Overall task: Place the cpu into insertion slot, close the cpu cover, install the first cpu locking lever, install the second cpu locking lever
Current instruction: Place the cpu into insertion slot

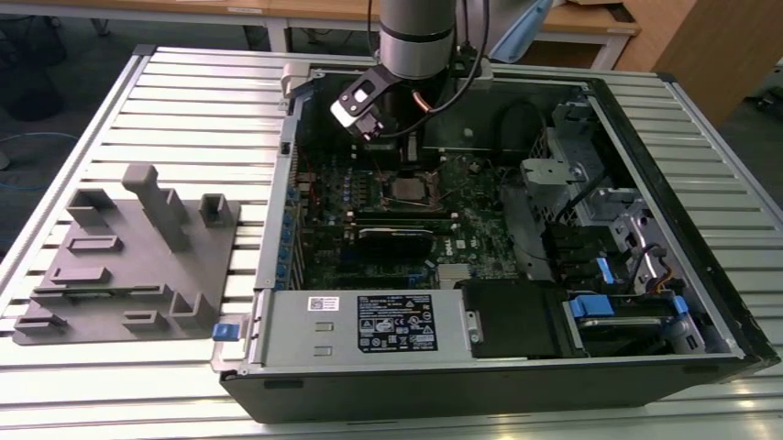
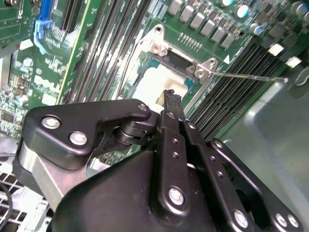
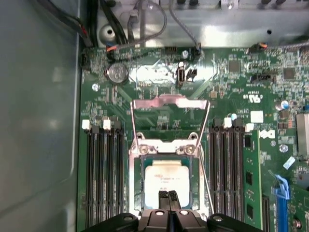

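A pale, ribbed aluminium desk (image 1: 183,101) carries the work, and wooden furniture (image 1: 588,23) stands behind it along the top of the exterior view. A grey moulded fixture block (image 1: 123,257) lies on the slats toward the exterior view's left. The centre and right hold an open black computer case (image 1: 685,211) on its side. A grey power-supply box (image 1: 367,323) sits at the case's near edge, with the green motherboard (image 1: 367,229) inside. The grey robot arm (image 1: 416,37) comes down from the upper middle of that view over the board.

In the first wrist view, long black memory slots (image 3: 104,169) flank the socket on both sides. A round silver coin battery (image 3: 117,73) sits beyond the socket. A thin wire lever (image 3: 206,186) (image 2: 251,76) stands loose beside the socket, not latched down. The thin silvery cpu cover (image 3: 169,101), a frame with a large window, looks swung up from the socket's far edge, and the board shows through it.

The square, silvery-grey cpu (image 3: 166,174) (image 2: 154,82) lies flat inside the dark, metal-rimmed insertion slot (image 3: 136,179). The black fingers (image 3: 165,198) (image 2: 171,104) are pressed together with nothing between them. Their tips sit over the chip's top near the edge closest to the arm. Whether they touch it cannot be told.
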Controlling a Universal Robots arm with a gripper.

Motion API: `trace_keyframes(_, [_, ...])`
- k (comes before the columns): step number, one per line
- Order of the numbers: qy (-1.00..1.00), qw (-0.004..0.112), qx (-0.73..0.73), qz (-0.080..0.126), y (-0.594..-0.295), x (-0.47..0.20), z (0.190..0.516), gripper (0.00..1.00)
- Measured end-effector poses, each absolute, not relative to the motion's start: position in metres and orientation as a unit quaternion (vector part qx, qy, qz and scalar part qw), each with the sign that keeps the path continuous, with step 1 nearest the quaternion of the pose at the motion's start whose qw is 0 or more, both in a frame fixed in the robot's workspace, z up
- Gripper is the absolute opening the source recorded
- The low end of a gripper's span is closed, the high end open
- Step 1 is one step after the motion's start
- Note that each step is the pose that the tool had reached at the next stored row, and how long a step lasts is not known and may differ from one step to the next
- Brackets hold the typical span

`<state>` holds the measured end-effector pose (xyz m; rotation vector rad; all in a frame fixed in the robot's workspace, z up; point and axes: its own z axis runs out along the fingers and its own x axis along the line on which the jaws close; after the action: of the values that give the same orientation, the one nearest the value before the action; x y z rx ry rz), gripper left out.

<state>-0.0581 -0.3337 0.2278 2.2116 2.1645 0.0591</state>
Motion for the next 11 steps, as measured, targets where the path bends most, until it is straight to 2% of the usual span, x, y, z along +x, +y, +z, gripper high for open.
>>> trace_keyframes(11, [0.699, 0.023, 0.714, 0.019, -0.3337, -0.0581, 0.2219, 0.11])
